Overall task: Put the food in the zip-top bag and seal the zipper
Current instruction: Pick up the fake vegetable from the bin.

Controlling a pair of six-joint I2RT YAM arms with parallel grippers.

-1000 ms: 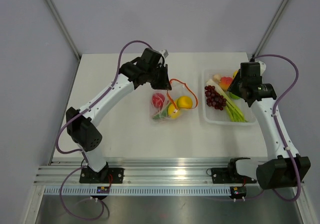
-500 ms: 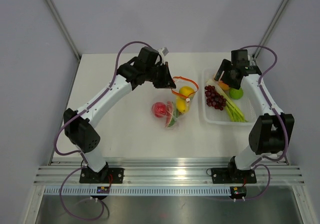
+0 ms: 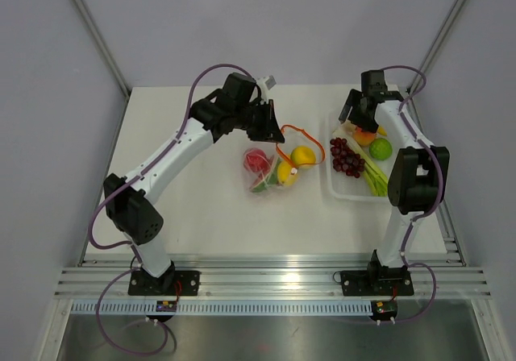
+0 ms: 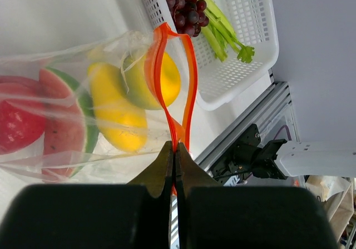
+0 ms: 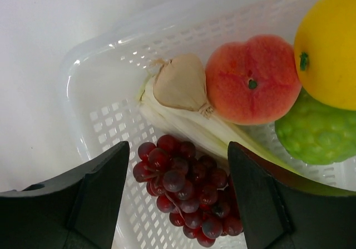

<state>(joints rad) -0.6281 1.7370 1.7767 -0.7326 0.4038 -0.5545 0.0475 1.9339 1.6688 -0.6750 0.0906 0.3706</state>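
Observation:
The clear zip-top bag point(image 3: 270, 168) lies mid-table, holding two yellow lemons point(image 4: 117, 107), a red fruit point(image 3: 255, 159) and a watermelon slice point(image 4: 67, 121). Its red-orange zipper point(image 3: 300, 134) stands open in a loop point(image 4: 186, 65). My left gripper point(image 3: 270, 123) is shut on the zipper strip's end point(image 4: 176, 146). My right gripper point(image 3: 361, 113) is open and empty above the white tray point(image 3: 334, 185), its fingers either side of the purple grapes point(image 5: 192, 193). The tray also holds a peach point(image 5: 253, 79), a yellow fruit point(image 5: 328, 43), a green fruit point(image 5: 317, 132) and a white-green stalk point(image 5: 183, 93).
The tray's far wall point(image 5: 167, 38) sits just beyond my right fingers. An aluminium rail point(image 3: 274, 284) runs along the near table edge. Grey walls close the back and sides.
My right arm swung from the tray's right side to its back left corner, above the grapes. My left gripper kept hold of the zipper and the bag shifted slightly.

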